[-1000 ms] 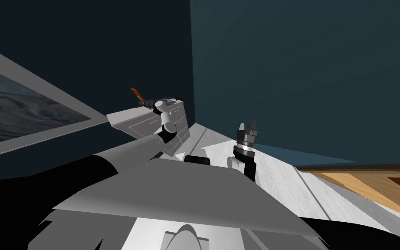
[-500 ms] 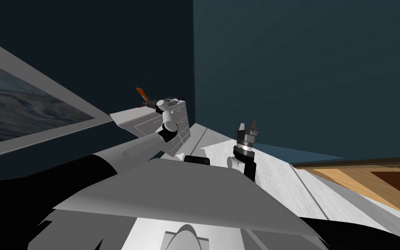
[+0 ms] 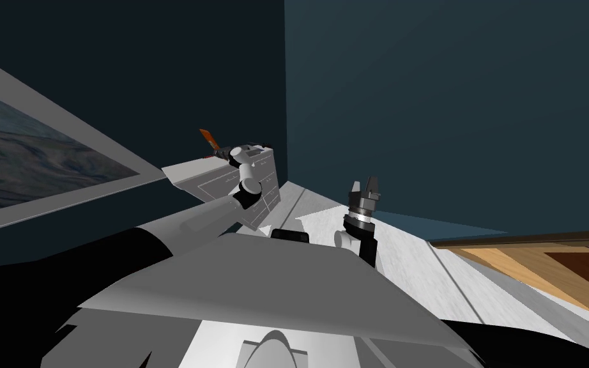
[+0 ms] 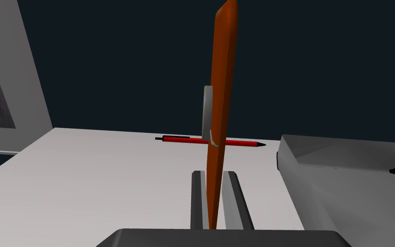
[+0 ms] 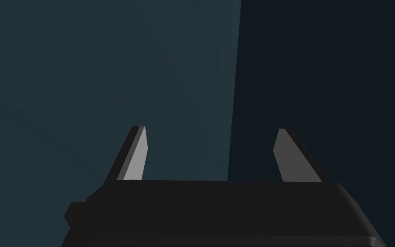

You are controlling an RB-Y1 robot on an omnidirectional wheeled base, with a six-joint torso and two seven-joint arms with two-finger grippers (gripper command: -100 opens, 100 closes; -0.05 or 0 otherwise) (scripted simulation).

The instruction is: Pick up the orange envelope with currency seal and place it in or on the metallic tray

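Observation:
The orange envelope stands upright and edge-on between my left gripper's fingers, which press its lower edge from both sides. A pale grey seal sticks out from one face. In the head view the envelope rises as a small orange blade above the white cabinet top, with my left gripper just below it. The grey tray lies on the same top, close beside the gripper. My right gripper is open and holds nothing; it stands raised in front of my chest.
A red pen lies on the white top just behind the envelope, near the dark wall. A framed picture hangs to the left. The cabinet's drawer fronts face me, and wooden flooring shows at the right.
My head view shifted slightly a second ago, moving the cabinet a little to the right in the picture. Both arms keep the same pose since then.

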